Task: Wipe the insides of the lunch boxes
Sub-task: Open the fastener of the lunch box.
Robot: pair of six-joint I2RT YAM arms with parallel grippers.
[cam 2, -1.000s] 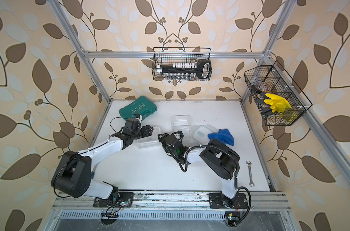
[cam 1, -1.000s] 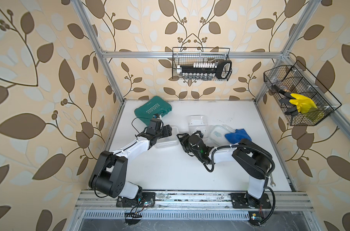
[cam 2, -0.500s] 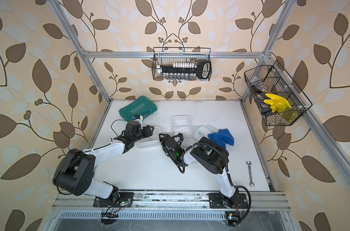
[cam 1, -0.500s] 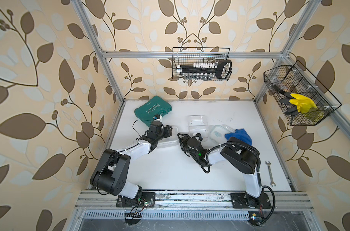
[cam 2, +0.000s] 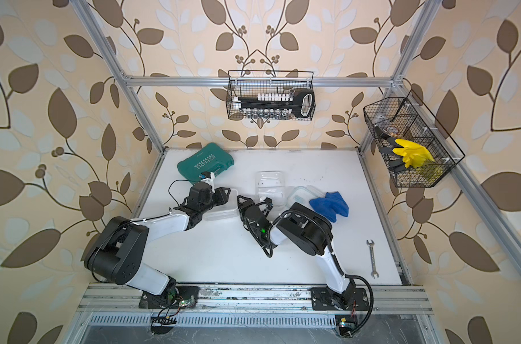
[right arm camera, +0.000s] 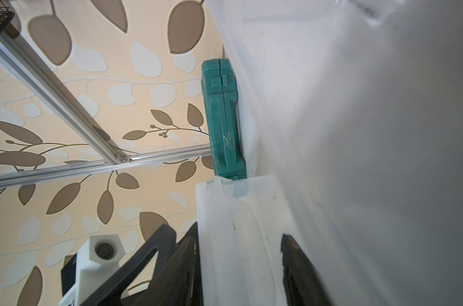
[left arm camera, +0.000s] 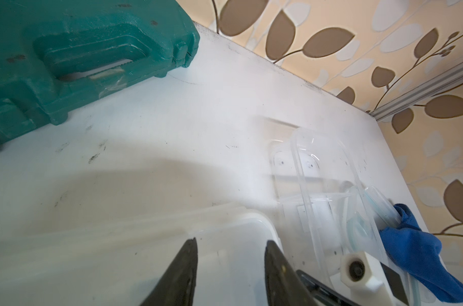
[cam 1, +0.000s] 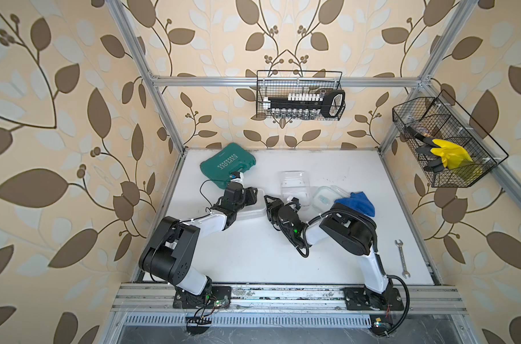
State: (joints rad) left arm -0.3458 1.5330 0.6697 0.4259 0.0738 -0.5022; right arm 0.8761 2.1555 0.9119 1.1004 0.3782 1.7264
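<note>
Grab step, no wiping yet
Left fingers (left arm camera: 185, 265) apart over the wide lunch box (cam 1: 253, 211), mid-worktop; right fingers (right arm camera: 296, 265) straddle its end wall, can't tell if clamped. Next up, I'd guess: fetch the blue cloth (cam 1: 357, 202) near the deep lunch box (cam 1: 295, 193). Green case (cam 1: 226, 162) crowds the back-left corner.

In both top views the left arm (cam 1: 211, 222) covered much of the lunch box (cam 1: 254, 211). The green tool case (left arm camera: 66, 61) ran off the left wrist view's edge.
</note>
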